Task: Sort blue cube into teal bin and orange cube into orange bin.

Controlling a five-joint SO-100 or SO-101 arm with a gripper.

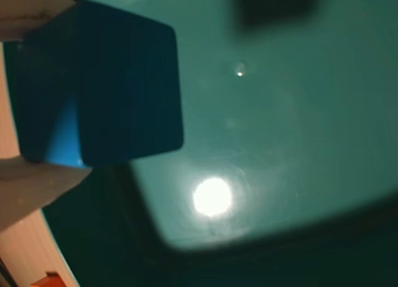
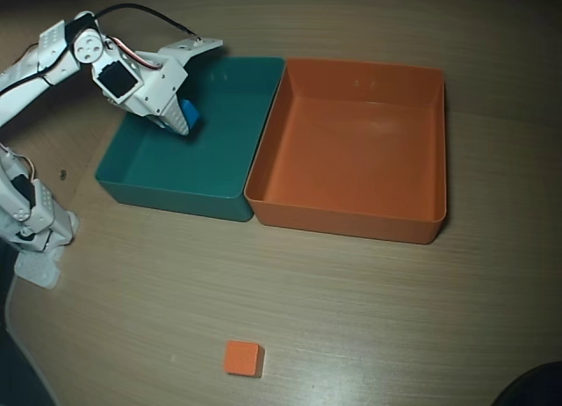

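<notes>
**Over the teal bin: gripping the blue cube**

Over the teal bin, near its back left corner in the overhead view: hanging there on the white arm, with the gripper pointing down into the tray. Pinching the blue cube between the jaws, squeezed on two sides. Showing only a small bit of bright blue past the white fingers from above.

Up close in the wrist view: filling the top left with the blue cube, big and dark, one lower corner looking lighter blue. Pressing against it from above and from below with pale fingers. Holding the gripper above the smooth floor of the teal bin, with a bright round spot of light shining on that floor. Casting a dark blurry shadow near the top edge. Not touching the floor but staying above it.

Next to the teal bin, on its right in the overhead view: sitting side by side with the orange bin, walls touching or nearly touching. Holding nothing inside.

Down near the bottom of the overhead view: lying alone on the wooden table, the orange cube, well apart from both bins and from the arm.
</notes>
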